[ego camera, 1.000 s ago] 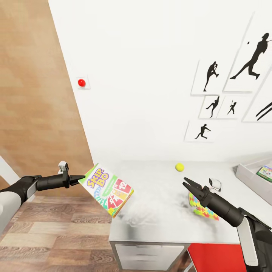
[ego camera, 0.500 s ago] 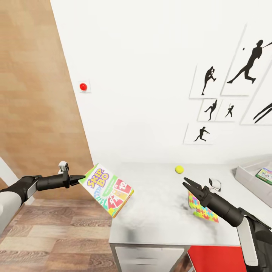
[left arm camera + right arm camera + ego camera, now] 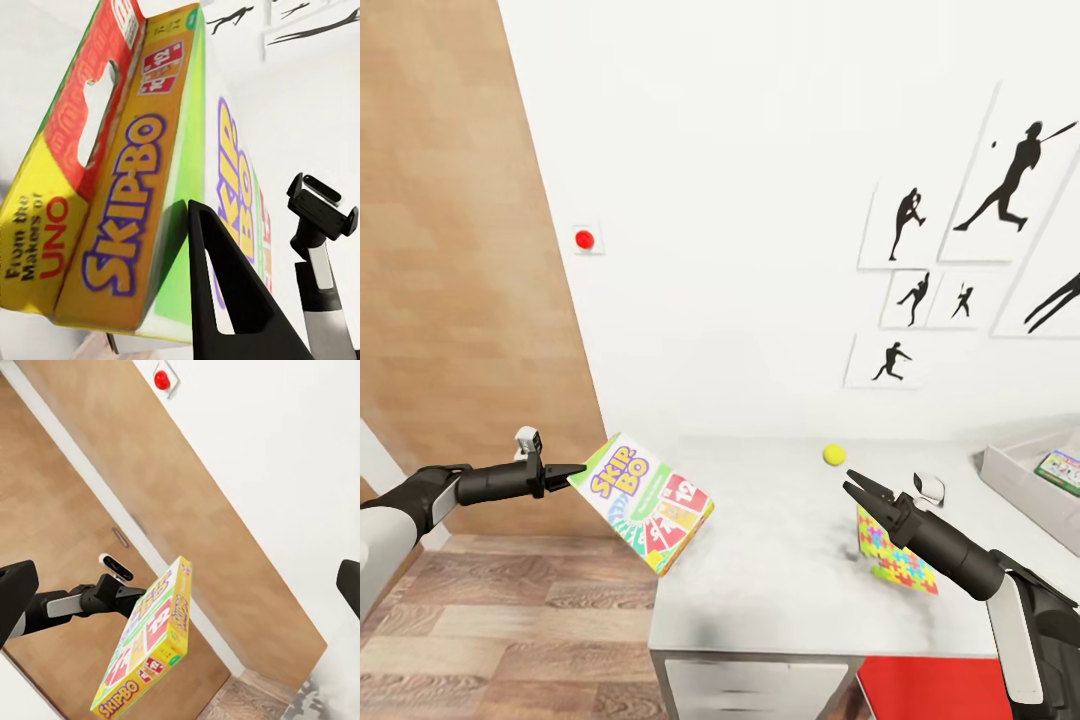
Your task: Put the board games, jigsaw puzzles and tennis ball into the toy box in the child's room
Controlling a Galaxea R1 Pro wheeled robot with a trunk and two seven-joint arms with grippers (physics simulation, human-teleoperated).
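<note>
The left gripper (image 3: 575, 470) grips the Skip-Bo box (image 3: 647, 501) by its corner, just off the table (image 3: 780, 590) edge. I think it must travel level, well past the ball (image 3: 834, 454) and the puzzle (image 3: 897, 556). The right gripper (image 3: 862, 490) stands spread and empty; the toy box (image 3: 1020, 483) waits far right

The toy box (image 3: 1020, 478) is cut off by the head view's edge.

Bare table (image 3: 780, 570) between the held board game (image 3: 650, 503) and jigsaw puzzle (image 3: 897, 556); tennis ball (image 3: 834, 454) near the wall
</note>
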